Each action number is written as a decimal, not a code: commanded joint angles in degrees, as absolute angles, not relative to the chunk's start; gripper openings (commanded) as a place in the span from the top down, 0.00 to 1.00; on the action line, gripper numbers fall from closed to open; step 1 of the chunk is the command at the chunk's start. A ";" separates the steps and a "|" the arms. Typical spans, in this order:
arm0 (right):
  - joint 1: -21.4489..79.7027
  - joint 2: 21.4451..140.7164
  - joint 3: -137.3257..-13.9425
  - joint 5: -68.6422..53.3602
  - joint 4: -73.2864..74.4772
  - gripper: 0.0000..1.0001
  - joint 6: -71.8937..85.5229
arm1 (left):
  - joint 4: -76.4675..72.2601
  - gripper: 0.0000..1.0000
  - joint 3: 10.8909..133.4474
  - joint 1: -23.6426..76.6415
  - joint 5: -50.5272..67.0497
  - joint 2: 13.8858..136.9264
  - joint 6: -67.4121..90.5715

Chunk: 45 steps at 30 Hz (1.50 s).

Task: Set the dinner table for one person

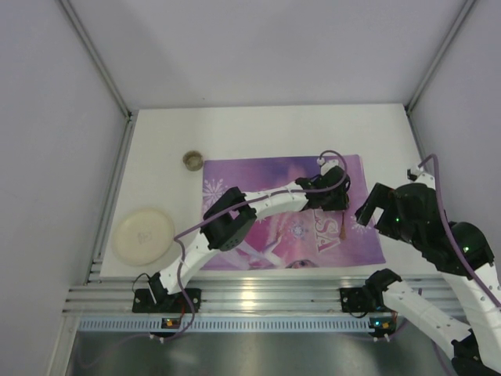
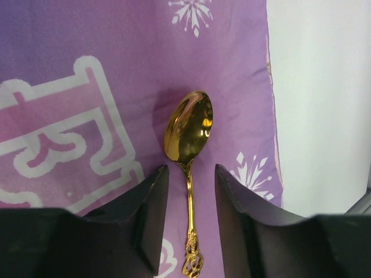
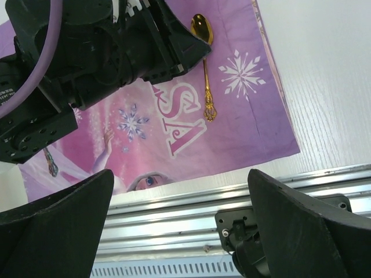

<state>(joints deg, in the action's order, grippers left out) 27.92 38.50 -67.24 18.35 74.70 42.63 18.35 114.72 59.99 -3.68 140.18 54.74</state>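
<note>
A gold spoon point(image 2: 189, 128) lies on the purple snowflake placemat point(image 2: 87, 69), near its right edge, which rests on the white dinner table point(image 1: 258, 129). My left gripper point(image 2: 191, 169) is open and empty. Its dark fingers point(image 2: 148, 214) stand on either side of the spoon's handle without touching it. The spoon also shows in the top view point(image 1: 343, 227) and the right wrist view point(image 3: 205, 75). My right gripper point(image 3: 179, 174) is wide open and empty. It hovers over the mat's near right corner, right of the left gripper point(image 1: 333, 196).
A cream plate point(image 1: 143, 233) lies at the table's near left. A small round cup point(image 1: 192, 160) stands off the mat's far left corner. A thin dark utensil point(image 3: 51, 162) lies on the mat's near part. A metal rail point(image 1: 250, 294) runs along the near edge.
</note>
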 commanded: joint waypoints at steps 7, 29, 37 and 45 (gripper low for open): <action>27.25 39.37 -66.18 18.02 72.16 0.00 40.70 | 17.05 0.48 109.72 58.54 -7.46 127.20 53.71; 27.16 44.99 -62.49 14.59 63.90 0.00 39.02 | 24.69 0.47 70.93 7.48 -8.79 92.10 41.93; 27.07 47.99 -63.02 15.56 62.41 0.00 39.64 | 25.93 0.48 74.18 2.20 -8.09 98.17 39.55; 26.98 51.41 -63.37 15.82 60.47 0.00 40.43 | 23.73 0.48 77.95 1.06 -6.68 104.94 38.32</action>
